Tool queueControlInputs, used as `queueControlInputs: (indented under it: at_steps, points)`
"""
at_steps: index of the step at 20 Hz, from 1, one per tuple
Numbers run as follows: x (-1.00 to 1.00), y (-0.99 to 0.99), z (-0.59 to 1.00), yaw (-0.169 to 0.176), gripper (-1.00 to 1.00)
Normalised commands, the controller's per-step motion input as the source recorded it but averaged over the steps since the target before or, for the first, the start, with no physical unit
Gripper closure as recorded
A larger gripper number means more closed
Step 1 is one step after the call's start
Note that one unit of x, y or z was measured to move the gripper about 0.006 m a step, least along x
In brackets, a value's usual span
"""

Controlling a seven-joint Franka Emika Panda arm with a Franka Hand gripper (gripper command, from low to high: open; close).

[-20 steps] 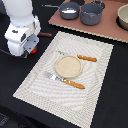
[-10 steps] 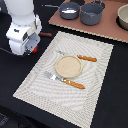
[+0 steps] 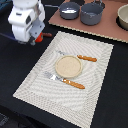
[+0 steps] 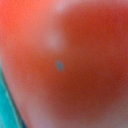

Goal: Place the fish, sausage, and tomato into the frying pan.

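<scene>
My gripper (image 3: 36, 36) hangs at the exterior view's upper left, just off the placemat's corner. A glossy red tomato (image 3: 38, 38) shows at its fingertips, and the tomato's blurred red surface (image 4: 70, 65) fills the wrist view, so the jaws appear shut on it. The fingers themselves are not visible there. A thin dark red-brown sausage (image 3: 47, 34) lies beside the gripper on the black table. The frying pan (image 3: 69, 10), round and dark blue-grey, sits on the brown board at the back. The fish is out of view.
A taller grey pot (image 3: 92, 13) stands next to the pan. A tan bowl (image 3: 123, 17) is at the right edge. A striped placemat (image 3: 100, 75) holds a tan plate (image 3: 68, 66), an orange-handled fork (image 3: 65, 80) and a knife (image 3: 80, 57).
The arm's white body has risen in the exterior view over the last second. The red tomato stays at the fingertips. Nothing else has moved.
</scene>
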Motion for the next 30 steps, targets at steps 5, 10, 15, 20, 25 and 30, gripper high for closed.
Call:
queueControlInputs:
  at_steps: [5, 10, 15, 20, 25, 30]
  points:
    - [0.41, 1.0, 0.83, 0.0, 1.0]
    - [0.39, 1.0, 0.42, 0.0, 1.0]
    - [0.42, 0.96, -0.04, 0.0, 1.0]
    - [0.54, 0.96, -0.02, 0.0, 1.0]
    - [0.6, 0.96, 0.19, 0.0, 1.0]
    - [0.44, 0.73, 0.06, 0.0, 1.0]
